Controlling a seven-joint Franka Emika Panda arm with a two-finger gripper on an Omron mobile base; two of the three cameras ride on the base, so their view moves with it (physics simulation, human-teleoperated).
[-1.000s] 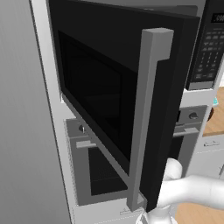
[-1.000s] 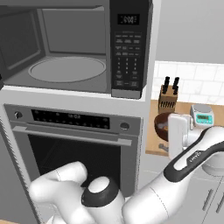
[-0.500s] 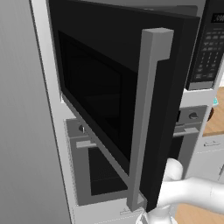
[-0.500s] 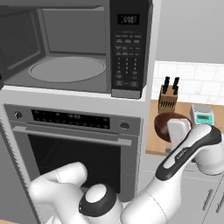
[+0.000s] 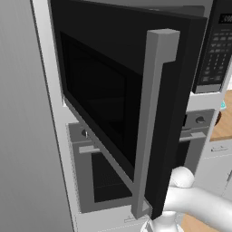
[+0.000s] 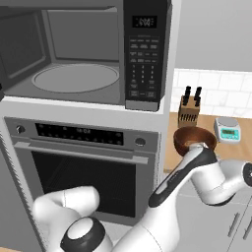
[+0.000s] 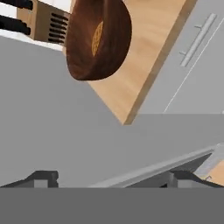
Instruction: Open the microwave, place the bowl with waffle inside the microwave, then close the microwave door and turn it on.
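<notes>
Microwave (image 6: 93, 54): large black built-in unit sitting above a grey oven (image 6: 83, 162), its cavity showing grey walls and a round pale turntable (image 6: 76, 78) with nothing resting on it; black keypad panel (image 6: 144, 54) with display standing at the cavity's right. Microwave door (image 5: 122, 104): wide black panel with dark window, swinging well out from the cabinet, its long grey vertical bar handle (image 5: 152, 122) running along the free edge. Bowl (image 6: 193, 140): round, dark brown wood, sitting on the wooden tabletop (image 6: 174, 142) to the right of the oven column, just in front of a knife block (image 6: 188, 109) and beside a small scale (image 6: 227, 129). In the hand view the bowl (image 7: 98, 37) is holding a golden waffle (image 7: 99, 38), lying against its inner floor. Tool (image 7: 109, 180): fingers (image 7: 43, 178) standing spread wide and gripping nothing, with open space between them. The bowl is lying well ahead of the tool, apart from it, toward the upper left of the hand view, with the knife block (image 7: 43, 22) behind it. The white arm (image 6: 197, 172) is reaching across below the tabletop edge, partly covering the bowl's near rim in the right base view.
</notes>
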